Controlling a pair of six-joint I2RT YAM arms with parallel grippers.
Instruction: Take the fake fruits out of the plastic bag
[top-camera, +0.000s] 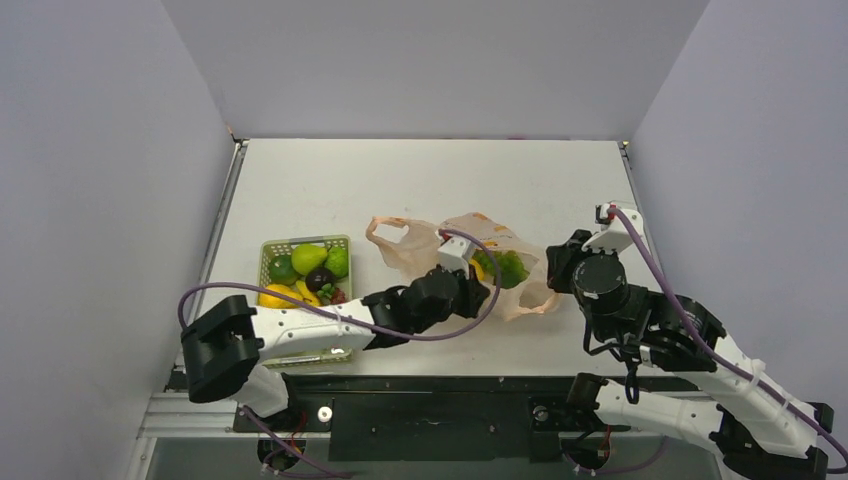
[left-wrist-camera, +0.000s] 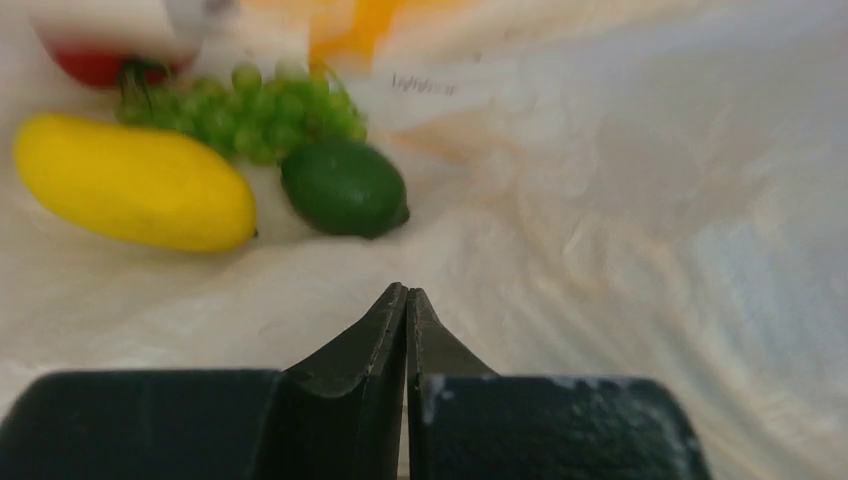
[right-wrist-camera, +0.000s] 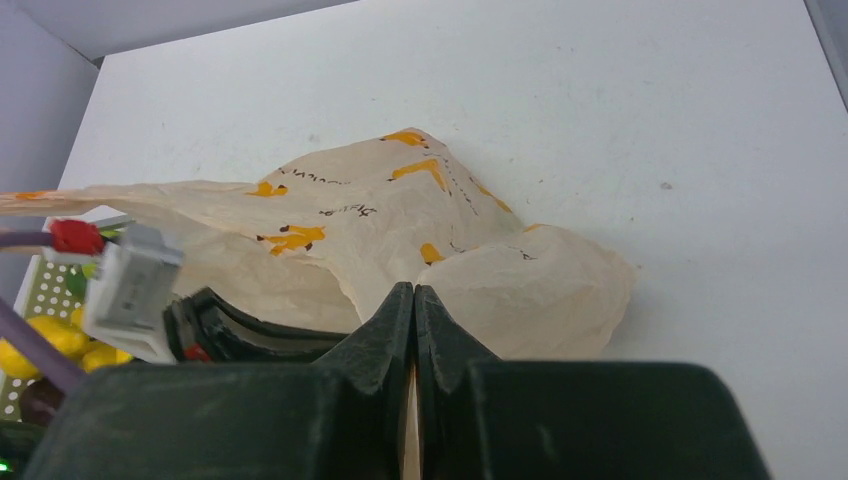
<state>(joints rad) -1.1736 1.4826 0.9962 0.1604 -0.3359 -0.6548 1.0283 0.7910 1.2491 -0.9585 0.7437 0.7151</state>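
The peach plastic bag (top-camera: 478, 232) with banana prints lies mid-table, its mouth facing left. My left gripper (top-camera: 480, 275) reaches inside it and is shut on nothing (left-wrist-camera: 407, 292). Ahead of it inside the bag lie a yellow fruit (left-wrist-camera: 130, 182), a green lime (left-wrist-camera: 343, 188), green grapes (left-wrist-camera: 260, 115) and a red apple (left-wrist-camera: 95, 65). Green fruit (top-camera: 511, 268) shows through the film from above. My right gripper (top-camera: 553, 272) is shut on nothing, held above the table near the bag's right end.
A light green lattice basket (top-camera: 268, 246) stands left of the bag, holding green, yellow and dark purple fruits. It also shows in the right wrist view (right-wrist-camera: 40, 285) behind my left wrist (right-wrist-camera: 130, 285). Grey walls enclose the table on three sides.
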